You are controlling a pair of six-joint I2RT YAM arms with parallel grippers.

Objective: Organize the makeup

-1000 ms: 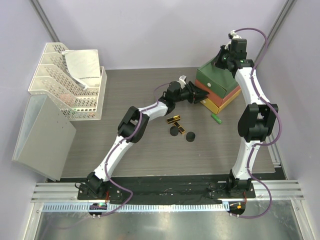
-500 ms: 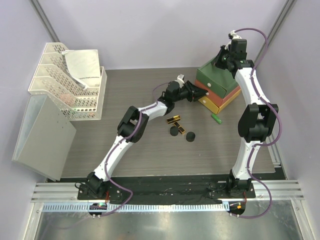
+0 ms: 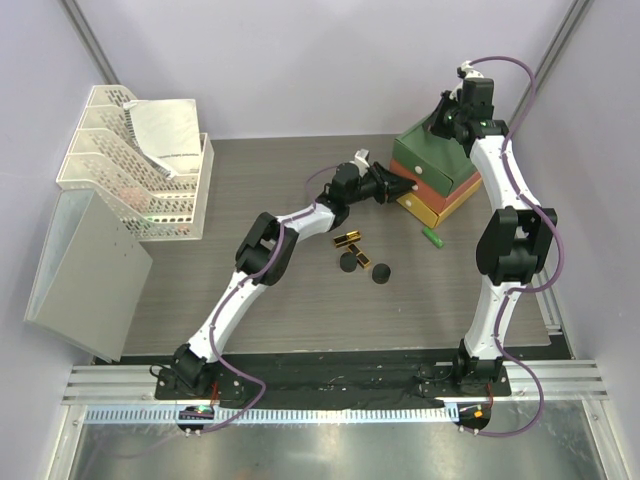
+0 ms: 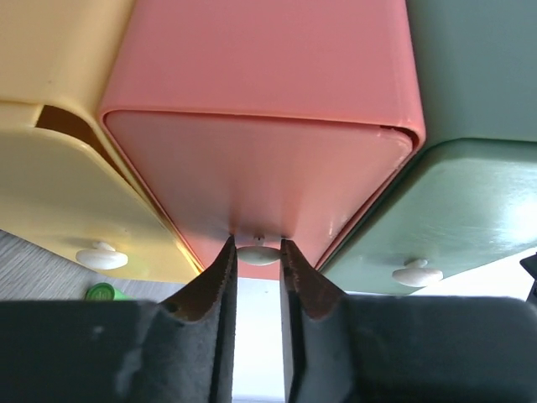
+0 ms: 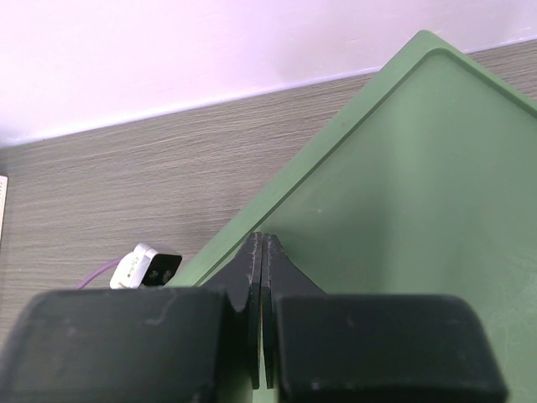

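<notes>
- Well, my left gripper [image 4: 258,245] pinches the white knob [image 4: 258,255] of the orange drawer [image 4: 260,168], centre frame; it could slip off.
- My right gripper [image 5: 261,243], clenched empty, pins the drawer box [image 5: 403,210]; otherwise it drags.

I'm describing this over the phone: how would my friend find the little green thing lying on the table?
Find the stacked green, orange and yellow drawer box at the table's far right. Just in front of its yellow level lies a slim green tube. It alone is bright green; the sticks and round compacts to its left are black or black-gold.
</notes>
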